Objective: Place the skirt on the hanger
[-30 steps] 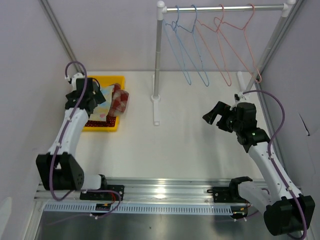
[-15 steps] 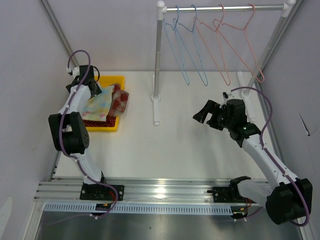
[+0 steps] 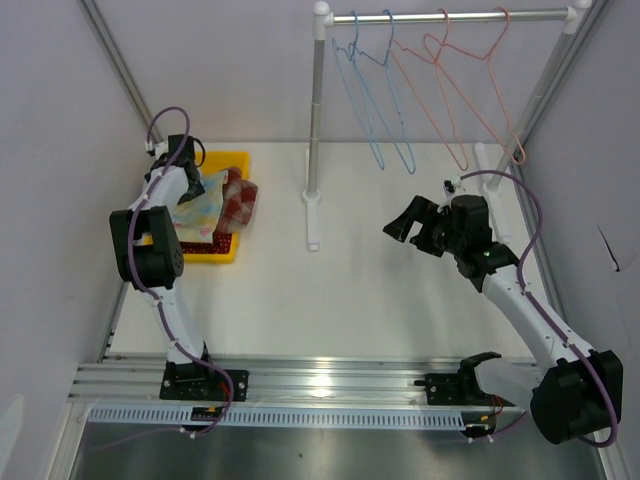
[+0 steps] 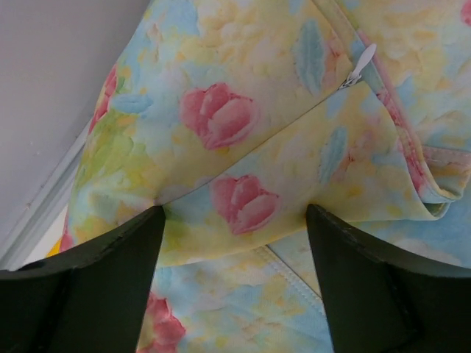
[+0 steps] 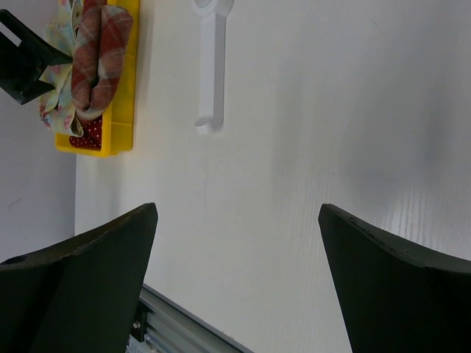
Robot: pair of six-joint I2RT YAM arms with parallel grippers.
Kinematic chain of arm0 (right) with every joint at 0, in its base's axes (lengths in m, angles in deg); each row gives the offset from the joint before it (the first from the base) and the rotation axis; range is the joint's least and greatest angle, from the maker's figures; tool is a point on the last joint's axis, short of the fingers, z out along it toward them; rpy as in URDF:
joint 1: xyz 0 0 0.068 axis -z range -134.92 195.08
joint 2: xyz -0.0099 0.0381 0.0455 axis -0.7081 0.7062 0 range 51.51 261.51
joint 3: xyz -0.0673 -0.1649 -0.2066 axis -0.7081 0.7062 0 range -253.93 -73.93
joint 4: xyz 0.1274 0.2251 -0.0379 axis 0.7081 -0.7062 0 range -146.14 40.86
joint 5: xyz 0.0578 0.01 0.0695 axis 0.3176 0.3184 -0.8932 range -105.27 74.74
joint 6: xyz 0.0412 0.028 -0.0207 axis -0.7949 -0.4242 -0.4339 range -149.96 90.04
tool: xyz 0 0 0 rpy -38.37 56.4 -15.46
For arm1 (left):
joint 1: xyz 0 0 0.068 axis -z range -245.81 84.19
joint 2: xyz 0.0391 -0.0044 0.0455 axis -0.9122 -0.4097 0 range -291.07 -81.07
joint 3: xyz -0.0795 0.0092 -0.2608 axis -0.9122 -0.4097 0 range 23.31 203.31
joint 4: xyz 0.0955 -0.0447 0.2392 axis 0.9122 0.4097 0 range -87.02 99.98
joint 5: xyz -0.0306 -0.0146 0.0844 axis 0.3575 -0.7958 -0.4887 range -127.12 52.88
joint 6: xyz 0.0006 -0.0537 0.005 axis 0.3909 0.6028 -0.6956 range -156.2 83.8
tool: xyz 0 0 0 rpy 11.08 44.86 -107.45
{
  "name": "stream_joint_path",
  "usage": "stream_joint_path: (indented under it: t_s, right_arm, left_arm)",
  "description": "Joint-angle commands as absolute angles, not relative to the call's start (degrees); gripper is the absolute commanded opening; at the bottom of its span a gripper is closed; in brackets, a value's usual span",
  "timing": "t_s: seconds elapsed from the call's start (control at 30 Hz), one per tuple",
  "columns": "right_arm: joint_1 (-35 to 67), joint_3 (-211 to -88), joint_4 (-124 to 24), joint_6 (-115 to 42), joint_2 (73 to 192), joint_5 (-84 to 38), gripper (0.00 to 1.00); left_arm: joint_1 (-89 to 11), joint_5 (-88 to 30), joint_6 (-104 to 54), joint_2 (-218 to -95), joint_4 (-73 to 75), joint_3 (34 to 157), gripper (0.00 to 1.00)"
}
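Our left gripper [image 4: 234, 217] has dropped onto the skirt [image 3: 200, 212] at ten o'clock, wide astride a fold; right gripper [image 3: 412, 222] hangs wide. We judge the grasp imminent.

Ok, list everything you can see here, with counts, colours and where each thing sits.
floral skirt: one, pastel yellow and blue with pink flowers, on top in the bin
plaid garment: one, red, in the bin beside the skirt
dotted fabric: one, red, under the others
bin: one, yellow, far left of table
blue hangers: two, on the rack's rail
pink hangers: two, right of the blue
clothes rack: one, white and metal, at the back
table: one, white
left gripper: black, open, at the skirt
right gripper: black, open, over bare table
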State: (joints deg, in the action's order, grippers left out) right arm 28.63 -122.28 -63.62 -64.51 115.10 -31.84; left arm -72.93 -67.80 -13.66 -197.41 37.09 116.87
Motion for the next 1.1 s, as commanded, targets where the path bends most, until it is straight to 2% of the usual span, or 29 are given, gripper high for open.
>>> stream_joint_path:
  t_s: [0.0, 0.13, 0.17, 0.23, 0.27, 0.33, 0.63, 0.77, 1.07]
  right_arm:
    - [28.38, -124.29, -60.83, -65.12, 114.88, -31.88, 0.99]
    - [28.29, -123.76, -60.74, -65.55, 114.53, -31.53, 0.99]
    - [28.38, -123.67, -60.83, -65.47, 114.27, -31.26, 0.99]
    - [28.38, -123.23, -60.83, -65.91, 113.92, -31.09, 0.99]
    - [28.38, -123.06, -60.66, -66.0, 113.48, -31.0, 0.99]
    - [28.38, -122.45, -60.48, -66.43, 113.04, -30.73, 0.99]
    - [28.38, -122.79, -60.92, -66.35, 111.45, -30.65, 0.99]
    - [28.38, -125.16, -62.84, -65.3, 111.1, -30.12, 0.99]
    - [28.38, -129.73, -66.98, -64.15, 110.4, -29.68, 0.99]
  left_arm:
    - [-73.81, -66.57, -13.88, -197.7, 36.91, 118.67, 0.74]
    - [-73.99, -64.81, -13.97, -197.88, 36.47, 118.14, 0.43]
    - [-73.99, -64.55, -13.97, -197.79, 36.29, 117.79, 0.32]
    - [-74.07, -63.67, -13.97, -197.44, 36.03, 117.27, 0.2]
    - [-73.99, -63.32, -13.97, -197.27, 35.68, 117.0, 0.09]
    - [-74.07, -62.79, -13.88, -196.48, 35.76, 116.39, 0.0]
    - [-73.55, -59.01, -14.23, -188.31, 36.2, 117.18, 0.0]
    - [-71.71, -56.46, -15.02, -180.59, 37.52, 116.65, 0.0]
    - [-59.49, -55.14, -13.09, -159.93, 39.1, 106.99, 0.0]
